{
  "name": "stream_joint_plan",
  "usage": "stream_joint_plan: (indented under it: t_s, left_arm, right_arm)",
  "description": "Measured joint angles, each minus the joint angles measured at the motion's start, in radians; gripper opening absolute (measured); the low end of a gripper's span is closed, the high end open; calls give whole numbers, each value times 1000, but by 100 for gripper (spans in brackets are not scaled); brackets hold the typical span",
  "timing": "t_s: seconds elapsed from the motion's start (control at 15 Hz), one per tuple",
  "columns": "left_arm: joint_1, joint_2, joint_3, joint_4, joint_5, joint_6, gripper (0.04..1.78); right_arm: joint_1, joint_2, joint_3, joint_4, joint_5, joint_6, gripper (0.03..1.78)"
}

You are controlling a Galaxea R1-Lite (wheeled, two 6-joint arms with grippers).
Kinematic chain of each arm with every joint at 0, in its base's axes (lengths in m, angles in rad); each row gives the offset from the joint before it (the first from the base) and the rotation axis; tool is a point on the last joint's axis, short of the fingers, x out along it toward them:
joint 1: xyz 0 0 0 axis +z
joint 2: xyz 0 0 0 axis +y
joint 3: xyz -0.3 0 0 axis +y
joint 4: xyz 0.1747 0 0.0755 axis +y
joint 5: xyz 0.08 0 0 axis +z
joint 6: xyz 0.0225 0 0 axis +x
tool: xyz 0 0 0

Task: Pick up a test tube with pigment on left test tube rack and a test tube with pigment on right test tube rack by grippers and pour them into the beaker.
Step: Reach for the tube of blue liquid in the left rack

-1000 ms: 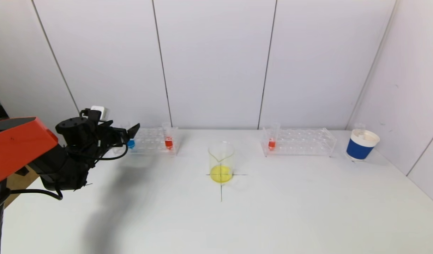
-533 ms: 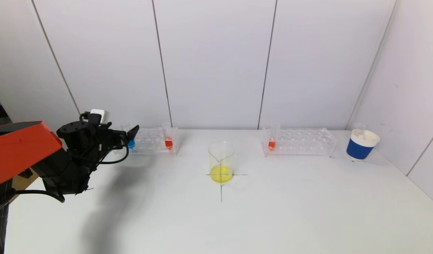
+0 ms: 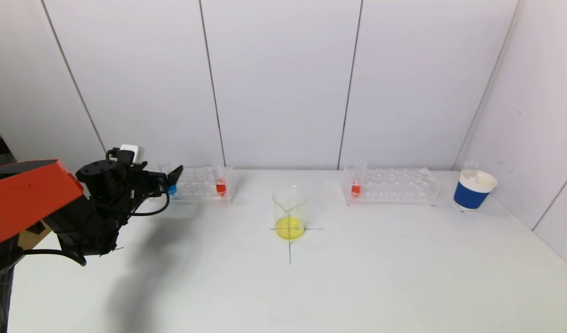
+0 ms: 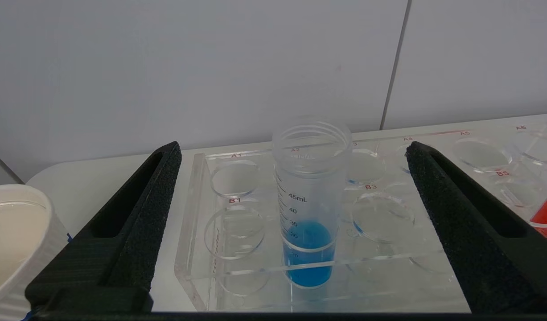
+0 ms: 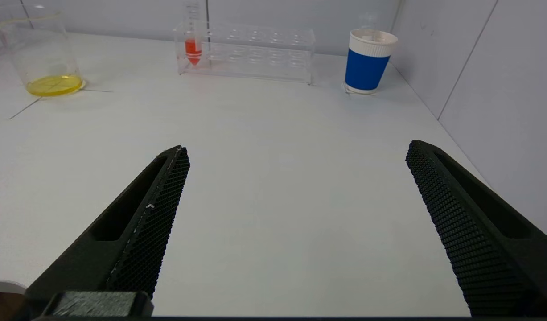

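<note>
Two clear test tube racks stand along the back edge of the white table (image 3: 357, 286), which fills the lower half of the head view. At the far left of that frame the left arm's orange and black body reaches toward the rear. The right test tube rack (image 3: 394, 186) sits right of centre and holds one upright tube of red pigment (image 3: 356, 187) in its left end. The left test tube rack (image 3: 198, 185) sits left of centre; it carries a red-pigment tube (image 3: 221, 186) at its right end and a blue-pigment tube (image 3: 172, 188) near its left end. Both tubes are seated upright in their holes.

Centre frame, the beaker (image 3: 289, 212) stands on a drawn cross mark, well apart from both racks, with yellow liquid in its base. A blue and white paper cup (image 3: 472, 189) stands at the right, just beyond the right rack. A second white cup rim (image 4: 14, 236) shows at the lower left of the left wrist view.

The left gripper (image 4: 295, 196) is level with the left rack, its fingers spread wide on either side of the blue tube without touching it; nothing is grasped. The right gripper (image 5: 295, 178) is seen only in its own wrist view, well above bare table near the front, fingers spread wide and empty, the right rack far ahead in the upper part of that frame.
</note>
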Motion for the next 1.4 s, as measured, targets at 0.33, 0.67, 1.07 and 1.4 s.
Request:
stream_joint_plan:
  t_s: [0.33, 0.67, 1.07, 1.4]
  left_arm:
    - [0, 8, -5, 0, 0, 0, 176]
    - [0, 9, -7, 0, 0, 0, 176]
    - [-1, 10, -10, 1, -2, 1, 176]
    - [-7, 12, -11, 1, -2, 1, 176]
  right_arm:
    - [0, 0, 0, 0, 0, 0, 177]
    - [0, 0, 0, 0, 0, 0, 177]
    - [0, 0, 0, 0, 0, 0, 177]
    - [0, 0, 0, 0, 0, 0, 177]
